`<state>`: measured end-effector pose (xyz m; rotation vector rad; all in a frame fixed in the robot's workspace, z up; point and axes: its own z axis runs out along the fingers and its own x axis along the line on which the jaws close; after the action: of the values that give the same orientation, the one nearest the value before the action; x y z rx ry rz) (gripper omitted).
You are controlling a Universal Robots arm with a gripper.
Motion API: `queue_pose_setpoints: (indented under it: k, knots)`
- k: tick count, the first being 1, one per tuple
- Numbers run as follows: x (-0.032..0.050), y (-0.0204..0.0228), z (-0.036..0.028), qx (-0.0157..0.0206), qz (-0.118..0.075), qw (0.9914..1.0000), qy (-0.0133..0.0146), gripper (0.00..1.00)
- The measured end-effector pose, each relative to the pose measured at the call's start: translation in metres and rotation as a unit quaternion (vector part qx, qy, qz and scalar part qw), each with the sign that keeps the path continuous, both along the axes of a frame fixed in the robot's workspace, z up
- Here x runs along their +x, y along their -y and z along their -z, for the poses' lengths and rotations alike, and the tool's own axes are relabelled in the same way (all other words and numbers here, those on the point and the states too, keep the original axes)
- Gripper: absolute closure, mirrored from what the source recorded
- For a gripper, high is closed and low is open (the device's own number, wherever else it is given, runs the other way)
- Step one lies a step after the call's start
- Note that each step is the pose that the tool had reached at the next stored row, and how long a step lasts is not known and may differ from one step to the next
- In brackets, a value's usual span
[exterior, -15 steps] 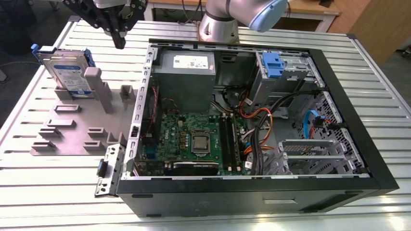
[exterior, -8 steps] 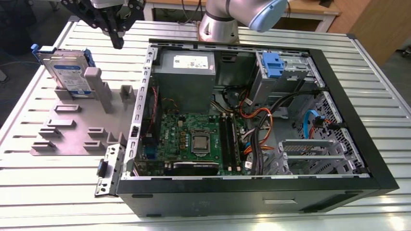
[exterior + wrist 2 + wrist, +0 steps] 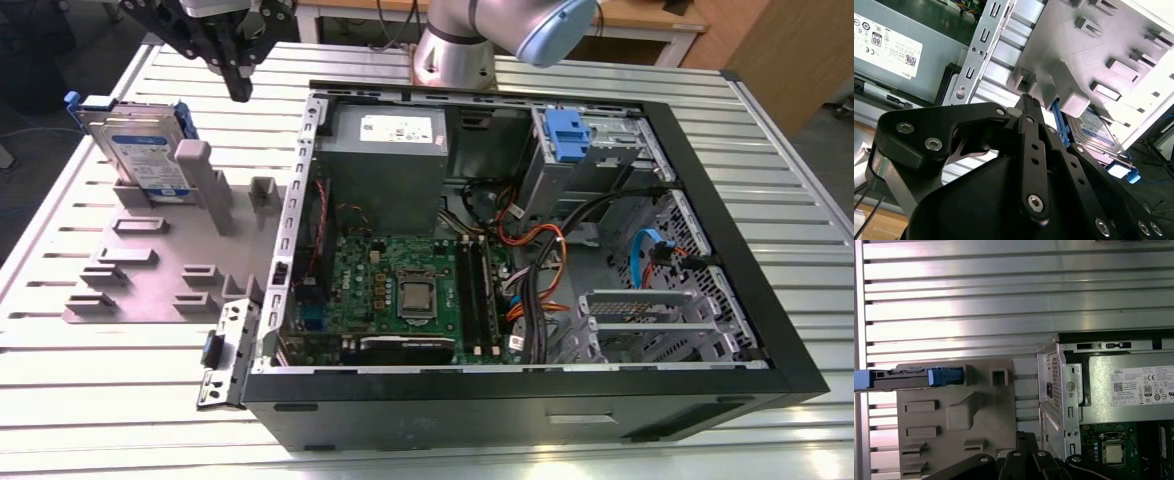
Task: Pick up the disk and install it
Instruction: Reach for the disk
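Nearest, the open computer case lay on the ribbed surface with its boards and cables exposed. In its far corner was a drive bay with a blue clip, which I judged the likely seat for the drive.

Just outside the case's metal end wall sat a grey fixture. At the fixture's edge farthest from the case, the disk stood on its short end in a slot, framed by its blue bracket.

Farther back, the tool hung above the fixture, between the disk and the case, touching neither. Its fingers were drawn together and held nothing.

I judged this the approach to the pick-up, with the grasp not yet made. A grasp would call for parted fingers, lined up over the disk's thin upper edge on the side away from the case.

The first wrist view gave the disk edge-on as a thin bar, so its offset from the tool read plainly. The exterior view gave its labelled face and upright stance instead. The second wrist view caught the closed tool close up, with the disk beyond it.
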<state>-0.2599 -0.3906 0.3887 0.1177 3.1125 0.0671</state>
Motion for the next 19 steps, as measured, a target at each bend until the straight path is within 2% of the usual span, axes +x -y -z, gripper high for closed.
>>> queue_pose_setpoints:
  k: [19]
  knots:
    - [-0.0034,-0.0002,0.0005,0.0000,0.000,1.00000,0.0000,0.89]
